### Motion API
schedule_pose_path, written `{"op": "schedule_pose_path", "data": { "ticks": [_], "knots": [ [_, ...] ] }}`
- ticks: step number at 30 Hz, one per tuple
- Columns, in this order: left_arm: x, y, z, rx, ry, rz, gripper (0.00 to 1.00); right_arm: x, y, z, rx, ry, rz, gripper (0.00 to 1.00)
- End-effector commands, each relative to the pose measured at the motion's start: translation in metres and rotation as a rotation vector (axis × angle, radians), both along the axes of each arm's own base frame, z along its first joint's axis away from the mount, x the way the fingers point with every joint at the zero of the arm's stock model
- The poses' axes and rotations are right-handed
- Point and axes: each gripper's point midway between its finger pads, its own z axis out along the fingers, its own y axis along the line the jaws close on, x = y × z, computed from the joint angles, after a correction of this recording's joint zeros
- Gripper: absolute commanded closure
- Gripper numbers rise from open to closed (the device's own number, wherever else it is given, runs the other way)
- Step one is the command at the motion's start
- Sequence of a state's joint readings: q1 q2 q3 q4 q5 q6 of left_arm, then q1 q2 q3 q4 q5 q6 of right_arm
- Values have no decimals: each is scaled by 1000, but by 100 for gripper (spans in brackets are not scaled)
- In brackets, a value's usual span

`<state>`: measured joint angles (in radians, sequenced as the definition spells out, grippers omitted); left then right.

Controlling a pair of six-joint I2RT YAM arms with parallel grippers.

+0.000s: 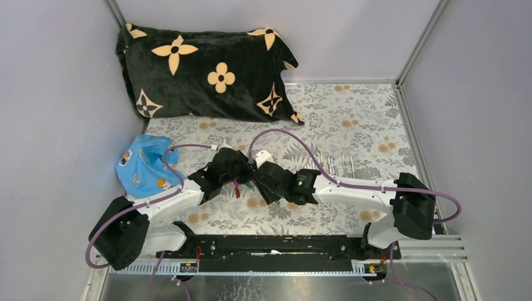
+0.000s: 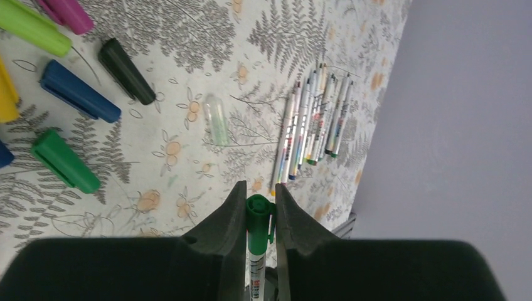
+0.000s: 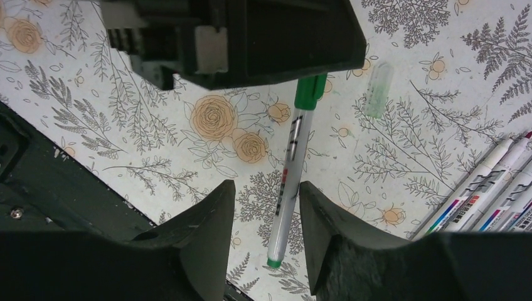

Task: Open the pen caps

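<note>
My left gripper (image 2: pixel 260 191) is shut on the green cap (image 2: pixel 256 216) of a pen, and the pen's white-grey barrel (image 2: pixel 255 276) runs back between the fingers. In the right wrist view the same pen (image 3: pixel 290 169) hangs out from the left gripper's black housing (image 3: pixel 276 37), with its green cap (image 3: pixel 308 93) at the top. My right gripper (image 3: pixel 266 188) is open around the barrel's lower end, with a gap on each side. Both grippers meet mid-table, the left (image 1: pixel 241 172) beside the right (image 1: pixel 256 179). Loose caps lie on the cloth: lime (image 2: pixel 34 28), magenta (image 2: pixel 68 12), black (image 2: pixel 127 70), blue (image 2: pixel 78 91), green (image 2: pixel 64 161).
A row of several pens (image 2: pixel 313 125) lies to the right, also seen from above (image 1: pixel 342 164). A translucent cap (image 2: pixel 216 119) lies near them. A black flowered pillow (image 1: pixel 207 69) sits at the back, a blue cloth (image 1: pixel 145 166) at the left. Grey walls enclose the table.
</note>
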<state>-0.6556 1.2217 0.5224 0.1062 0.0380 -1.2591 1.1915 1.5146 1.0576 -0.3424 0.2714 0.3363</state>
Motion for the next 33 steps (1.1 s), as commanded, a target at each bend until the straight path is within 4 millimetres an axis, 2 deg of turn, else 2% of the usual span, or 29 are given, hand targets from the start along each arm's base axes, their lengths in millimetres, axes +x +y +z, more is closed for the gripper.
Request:
{"op": "schedule_pose_path", "data": {
  "ticks": [1, 6, 8, 9, 12, 15, 19, 22, 28, 33],
  "knots": [
    [-5, -10, 27, -91, -52, -36, 100, 12, 10, 15, 22, -59, -6, 51],
    [-11, -6, 35, -91, -65, -44, 100, 16, 8, 17, 19, -67, -13, 52],
    [-12, -5, 36, -93, -67, -44, 100, 18, 7, 16, 13, -66, -15, 58],
    [-12, -4, 35, -94, -67, -45, 100, 18, 7, 15, 9, -64, -16, 66],
    [-11, -4, 34, -94, -62, -38, 100, 20, 4, 10, -6, -59, -28, 99],
    [-9, 0, 31, -78, -67, -11, 100, 16, 3, 3, -9, -38, -25, 100],
    [0, 10, 18, -26, -62, 36, 100, 6, -7, -13, -20, 5, -27, 100],
    [13, 20, 9, 3, -52, 67, 100, -3, -15, -20, -14, 34, -22, 100],
    [35, 30, -4, 59, -40, 86, 100, -13, -33, -21, 6, 47, -42, 100],
    [43, 41, -17, 95, -22, 120, 100, -17, -40, -17, 25, 51, -53, 100]
  ]
}}
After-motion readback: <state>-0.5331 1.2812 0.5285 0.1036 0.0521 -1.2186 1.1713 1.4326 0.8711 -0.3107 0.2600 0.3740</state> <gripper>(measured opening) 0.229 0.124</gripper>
